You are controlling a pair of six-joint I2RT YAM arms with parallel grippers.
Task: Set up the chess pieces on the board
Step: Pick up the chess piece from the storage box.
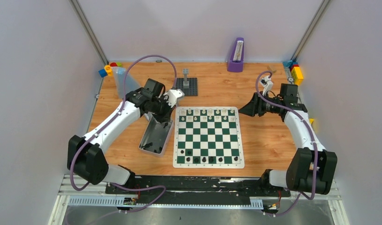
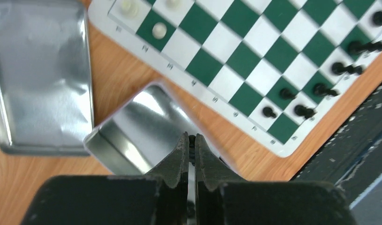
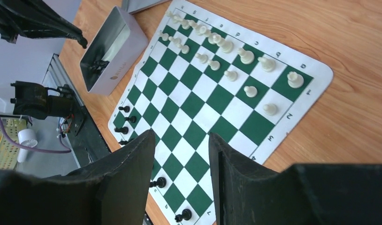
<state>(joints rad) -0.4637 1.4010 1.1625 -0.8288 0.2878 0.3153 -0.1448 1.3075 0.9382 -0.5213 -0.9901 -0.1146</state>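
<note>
Left gripper [image 2: 191, 138], clenched tight, hangs over the silver tin [image 1: 154, 140] just left of the board [image 1: 208, 136]. Cream pieces [image 1: 203, 112] line its far 2 rows, black pieces [image 1: 204, 160] its near edge. Right gripper [image 3: 182, 136], jaws apart, empty, hovers beside its far-right corner.

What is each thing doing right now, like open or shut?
tin, open, dark pieces inside
lid, off, flat beside it
left tool, shut, above the tin
right tool, open, empty
board, flat, partly set
white pieces, upright, far two rows
black pieces, some upright, near rows
</note>
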